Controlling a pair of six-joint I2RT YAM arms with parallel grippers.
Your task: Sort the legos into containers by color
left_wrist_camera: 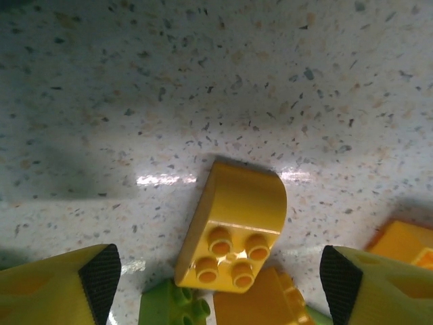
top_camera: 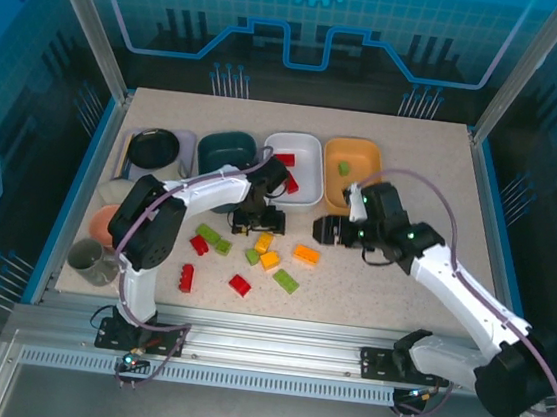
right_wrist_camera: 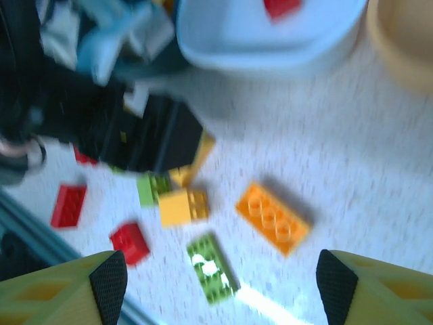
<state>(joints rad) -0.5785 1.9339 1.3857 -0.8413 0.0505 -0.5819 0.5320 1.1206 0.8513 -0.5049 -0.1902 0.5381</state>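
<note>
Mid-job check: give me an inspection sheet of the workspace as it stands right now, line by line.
Surface: speckled table, no spills seen.
Job's things: teal tray, a yellow brick partly seen inside; white tray holds red bricks; orange tray holds a green brick; about ten loose bricks on the table.
Clutter: black dish, grey cup, pinkish round item by the left arm.
Grippers: left gripper open, fingers either side of a yellow brick; right gripper open, holding nothing.
Cables: a cable runs along each arm, no snag seen.
Surroundings: blue panels, metal rail at the near edge.
</note>
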